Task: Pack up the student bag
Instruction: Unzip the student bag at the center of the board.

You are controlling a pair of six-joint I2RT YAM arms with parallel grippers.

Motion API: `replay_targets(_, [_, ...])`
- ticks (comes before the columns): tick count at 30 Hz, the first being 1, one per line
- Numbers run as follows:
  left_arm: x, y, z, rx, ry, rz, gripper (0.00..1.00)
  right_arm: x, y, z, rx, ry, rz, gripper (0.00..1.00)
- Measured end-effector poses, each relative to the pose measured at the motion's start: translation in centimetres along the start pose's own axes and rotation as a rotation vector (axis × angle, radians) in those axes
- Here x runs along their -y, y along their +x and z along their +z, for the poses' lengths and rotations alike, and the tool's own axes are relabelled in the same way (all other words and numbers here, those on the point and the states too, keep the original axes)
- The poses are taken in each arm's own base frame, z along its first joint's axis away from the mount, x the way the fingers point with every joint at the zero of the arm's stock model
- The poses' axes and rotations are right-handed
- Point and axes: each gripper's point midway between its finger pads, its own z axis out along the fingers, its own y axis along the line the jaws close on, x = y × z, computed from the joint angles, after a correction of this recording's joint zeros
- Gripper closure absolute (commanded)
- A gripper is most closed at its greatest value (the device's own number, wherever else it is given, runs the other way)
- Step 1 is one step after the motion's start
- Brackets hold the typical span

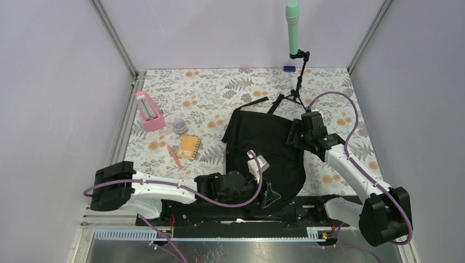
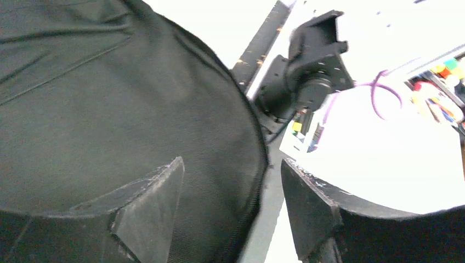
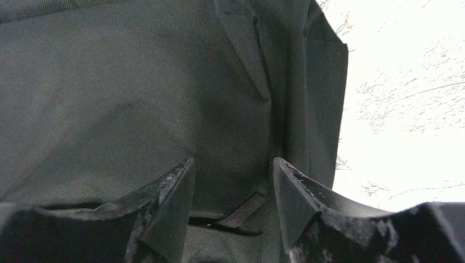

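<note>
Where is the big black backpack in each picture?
Top external: the student bag lies in the middle of the table, right of the orange notebook.
Left wrist: the bag fills the left half, with its rounded edge curving down the middle.
Right wrist: the bag fills everything but the right side.
Shared landmark: the flowered table cover shows washed out at the right of the right wrist view. It cannot be made out from the left wrist.

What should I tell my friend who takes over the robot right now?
The bag lies flat in the middle of the table.
Left claw: open, at the bag's near edge, holding nothing.
Right claw: open, over the bag's far right side, holding nothing.
The notebook, pen, small jar and pink stand sit on the table left of the bag.
Done: nothing visibly packed.
Left: probably open the bag and put the things in.
</note>
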Motion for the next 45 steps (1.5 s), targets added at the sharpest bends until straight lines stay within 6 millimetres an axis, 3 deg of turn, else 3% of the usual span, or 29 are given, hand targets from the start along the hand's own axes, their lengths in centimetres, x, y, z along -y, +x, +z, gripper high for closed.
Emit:
replay_targets(3, [2.1, 0.0, 0.4, -0.014, 0.088, 0.047, 0.29, -0.1, 0.6, 0.1, -0.018, -0.011, 0.013, 0.45])
replay_targets(6, [2.9, 1.1, 0.6, -0.057, 0.137, 0.097, 0.29, 0.0, 1.0, 0.0, -0.026, -0.015, 0.023, 0.49])
replay_targets(11, [3.0, 3.3, 0.5, -0.143, 0.16, 0.196, 0.29, -0.2, 0.9, -0.6, -0.01, -0.035, 0.033, 0.57])
replay_targets(17, [2.5, 3.8, 0.9, -0.182, 0.139, 0.287, 0.29, -0.4, 0.8, -1.1, -0.004, -0.047, 0.036, 0.66])
replay_targets(19, [2.5, 3.7, 1.0, -0.185, 0.136, 0.304, 0.29, -0.3, 0.8, -1.2, -0.006, -0.047, 0.036, 0.65])
replay_targets(23, [2.0, 3.5, 1.1, -0.18, 0.109, 0.314, 0.22, -0.2, 0.9, -1.3, -0.01, -0.044, 0.036, 0.51])
replay_targets(26, [1.0, 2.6, 0.4, -0.165, 0.043, 0.32, 0.12, 0.0, 1.1, -1.7, -0.014, -0.04, 0.024, 0.45])
replay_targets(28, [0.6, 0.8, -0.5, -0.129, -0.003, 0.322, 0.1, 0.0, 1.0, -2.3, -0.001, -0.048, 0.016, 0.42])
replay_targets(33, [-0.4, -7.1, -3.0, 0.026, -0.125, 0.271, 0.09, -0.2, 0.2, -3.8, 0.052, -0.078, -0.008, 0.37])
replay_targets(36, [-3.3, -10.5, -4.5, 0.088, -0.228, 0.21, 0.09, -0.2, 0.1, -4.0, 0.061, -0.081, -0.02, 0.36])
replay_targets(38, [-5.1, -10.9, -5.3, 0.097, -0.277, 0.187, 0.09, 0.0, 0.1, -3.8, 0.057, -0.07, -0.025, 0.36])
replay_targets(40, [-5.8, -10.0, -5.9, 0.082, -0.277, 0.184, 0.09, 0.4, 0.3, -3.4, 0.049, -0.048, -0.028, 0.37])
replay_targets(45, [-4.9, -5.9, -5.5, -0.022, -0.158, 0.19, 0.09, 1.0, 1.1, -2.1, -0.003, -0.005, -0.029, 0.45])
